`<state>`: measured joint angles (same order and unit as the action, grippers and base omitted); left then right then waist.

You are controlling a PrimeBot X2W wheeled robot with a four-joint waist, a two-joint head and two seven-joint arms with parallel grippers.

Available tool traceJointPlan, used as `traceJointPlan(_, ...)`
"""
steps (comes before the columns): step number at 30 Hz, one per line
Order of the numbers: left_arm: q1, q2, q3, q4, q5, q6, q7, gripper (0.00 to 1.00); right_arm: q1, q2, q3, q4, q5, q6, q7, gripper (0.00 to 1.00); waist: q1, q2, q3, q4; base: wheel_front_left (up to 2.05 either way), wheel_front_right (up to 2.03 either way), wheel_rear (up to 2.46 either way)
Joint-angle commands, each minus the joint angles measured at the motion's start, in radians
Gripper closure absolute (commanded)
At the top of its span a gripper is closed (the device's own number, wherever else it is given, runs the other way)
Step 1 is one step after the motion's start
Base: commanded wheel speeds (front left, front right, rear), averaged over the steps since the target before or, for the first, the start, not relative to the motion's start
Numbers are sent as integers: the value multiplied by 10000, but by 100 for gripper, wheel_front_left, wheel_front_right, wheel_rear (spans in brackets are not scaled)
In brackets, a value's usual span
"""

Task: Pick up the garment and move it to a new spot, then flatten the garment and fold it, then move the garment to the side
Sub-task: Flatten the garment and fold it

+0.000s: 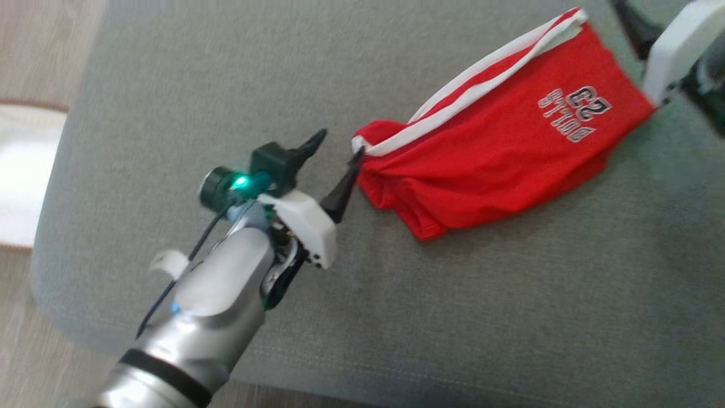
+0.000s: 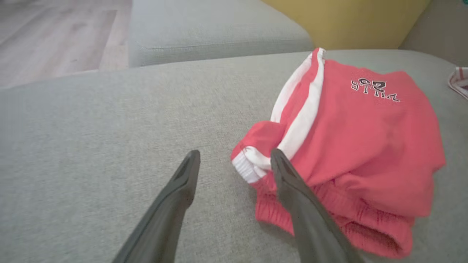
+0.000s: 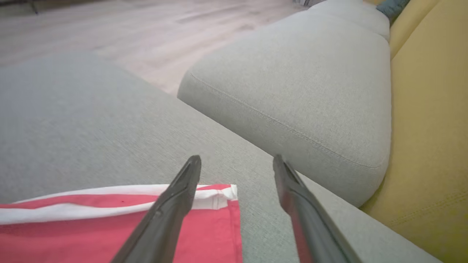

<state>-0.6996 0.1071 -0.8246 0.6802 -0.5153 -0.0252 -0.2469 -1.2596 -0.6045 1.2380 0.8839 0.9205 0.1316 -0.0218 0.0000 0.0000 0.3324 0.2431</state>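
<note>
Garment [image 1: 498,147], red shorts with white side stripes, lies rumpled on the grey sofa cushion [image 1: 226,85]. Your left gripper [image 1: 341,144] stands with jaws wide, one fingertip at the bunched waistband end, the other over bare cushion. Your right gripper [image 3: 237,159] is spread wide too, straddling the hem corner at the opposite end.

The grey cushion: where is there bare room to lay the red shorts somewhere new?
The cushion is bare left of the left hand up to its edge, and along the near side below the red shorts. Crowded at the far right, around the shorts and right hand.
</note>
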Motion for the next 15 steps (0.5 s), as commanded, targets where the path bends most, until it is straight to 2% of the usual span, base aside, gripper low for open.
traceJointPlan(1,47,432,510,-308,-126,134,-109,0,448,119,-185,-35,214,-9,-448,0,0,0,-586,-435,0,0,0)
traceJointPlan(6,586,764,1438,-1111,-431,593,-142,0,1170,427,-584,-189,780,-9,-1683,0,0,0,-1251,-903,0,0,0)
traceJointPlan(11,1461,946,2695,-2503,-455,1046,-146,0,1929,544,-1156,-418,950,-9,-2303,0,0,0,-1801,-1317,0,0,0)
traceJointPlan(15,2330,859,3827,-3666,-269,1258,-147,0,2638,635,-2453,-842,720,-9,-2391,0,0,0,-2166,-1647,0,0,0)
